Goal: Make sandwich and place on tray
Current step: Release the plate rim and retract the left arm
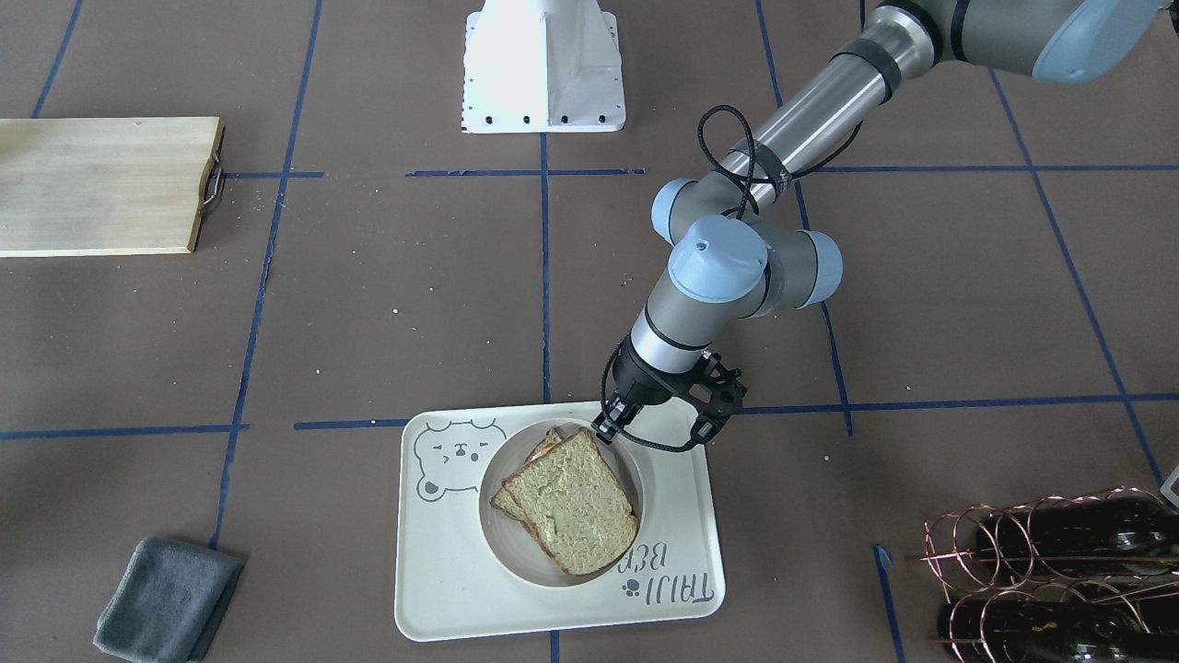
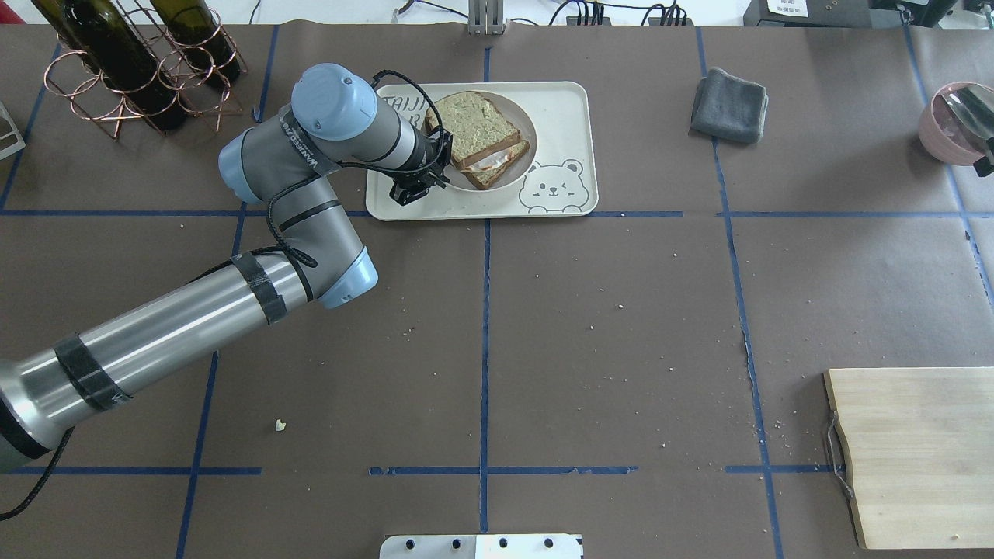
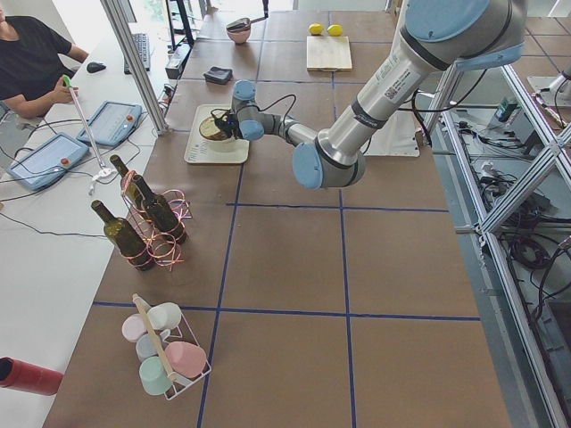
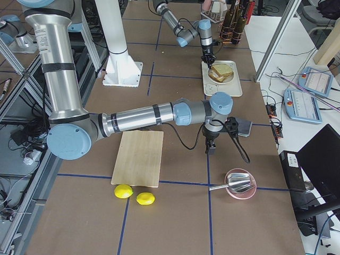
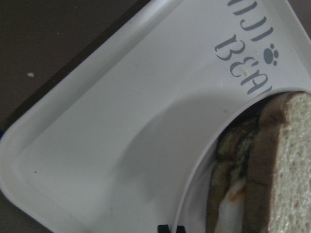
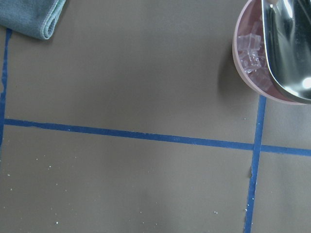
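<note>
The sandwich point(image 1: 571, 502), two square slices of pale greenish-tan bread with dark brown crust, is lying on a small round cream plate point(image 1: 502, 539) that is sitting inside the large cream rectangular tray point(image 1: 442, 589) on the brown counter point(image 1: 368, 304). The front-facing view is showing mostly the top slice, while the overhead view is revealing the white fried egg point(image 2: 491, 161) with a touch of orange peeking out between the slices. Grey "TAIJI BEAR" lettering is running along one tray edge beside a paw print, and the left wrist view is catching only "BEA" of the second word. The left gripper point(image 1: 605, 430) is reaching down to the plate's rim with its fingertips drawn close together; whether the rim is pinched between them cannot be told. The right gripper point(image 4: 210, 146) is appearing only in the exterior right view, hanging above the counter between a folded grey cloth point(image 4: 243, 126) and a pink bowl with a metal scoop point(image 4: 240, 184), so I cannot tell how far it is open
</note>
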`<state>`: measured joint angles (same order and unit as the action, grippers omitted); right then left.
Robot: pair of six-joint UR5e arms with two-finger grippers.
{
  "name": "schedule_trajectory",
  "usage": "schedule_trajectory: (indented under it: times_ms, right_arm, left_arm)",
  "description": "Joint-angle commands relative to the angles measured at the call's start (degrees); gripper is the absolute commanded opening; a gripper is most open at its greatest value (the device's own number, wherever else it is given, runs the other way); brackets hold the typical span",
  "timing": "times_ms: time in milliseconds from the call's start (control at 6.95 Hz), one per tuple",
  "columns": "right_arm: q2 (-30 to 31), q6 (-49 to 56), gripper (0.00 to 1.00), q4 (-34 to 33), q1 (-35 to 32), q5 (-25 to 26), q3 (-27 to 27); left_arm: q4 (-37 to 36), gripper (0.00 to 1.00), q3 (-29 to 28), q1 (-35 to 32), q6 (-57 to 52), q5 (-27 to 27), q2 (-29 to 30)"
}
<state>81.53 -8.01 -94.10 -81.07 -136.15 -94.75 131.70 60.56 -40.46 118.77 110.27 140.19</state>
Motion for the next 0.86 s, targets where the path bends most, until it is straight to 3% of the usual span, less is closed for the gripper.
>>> schedule_trajectory:
  times_ms: [0,144,432,720]
  right_arm:
    - [-0.1,-0.3,1.00,0.0,-0.1,0.0,0.0]
    - [-0.1,-0.3,1.00,0.0,-0.1,0.0,0.0]
    - [0.0,-0.2,1.00,0.0,-0.1,0.0,0.1]
    - [0.3,0.0,1.00,0.1,-0.1,0.0,0.0]
  left_arm:
    - [3.6,0.99,-0.1,-0.2,0.1,-1.8,-0.3]
    - [4.0,1.00,3.6,-0.3,-5.4,-1.9,-4.1]
    - [3.0,1.00,19.4,-0.8,-19.7,-2.2,-16.3]
    - [-3.1,1.00,28.2,-4.7,-25.8,-2.0,-22.1]
